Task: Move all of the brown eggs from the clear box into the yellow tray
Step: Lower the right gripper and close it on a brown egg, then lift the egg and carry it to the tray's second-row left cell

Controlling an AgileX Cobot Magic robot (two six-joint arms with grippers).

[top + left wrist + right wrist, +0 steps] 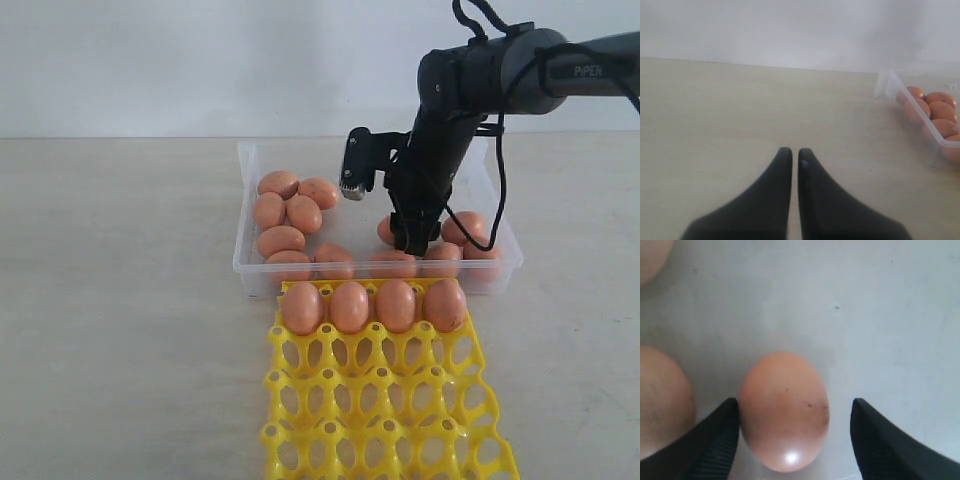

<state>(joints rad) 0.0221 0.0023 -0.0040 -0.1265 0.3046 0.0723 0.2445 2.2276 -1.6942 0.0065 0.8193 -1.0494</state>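
My pincer (794, 404) is black, with fine ribbing on the pads (722, 440). The egg (784, 410) is orange-tan with a few dark specks; the other eggs (290, 215) are orange-brown. The tray (378, 380) is bright yellow, the box (243, 215) clear, the table (120, 300) pale beige.

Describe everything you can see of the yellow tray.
The yellow tray looks like bright, glossy plastic: an open lattice of round cups, four across, with raised pegs between them. It lies flat on the pale table, just in front of the clear box. Four brown eggs stand in the row nearest the box; the other cups in view are empty. The picture's bottom edge cuts it off.
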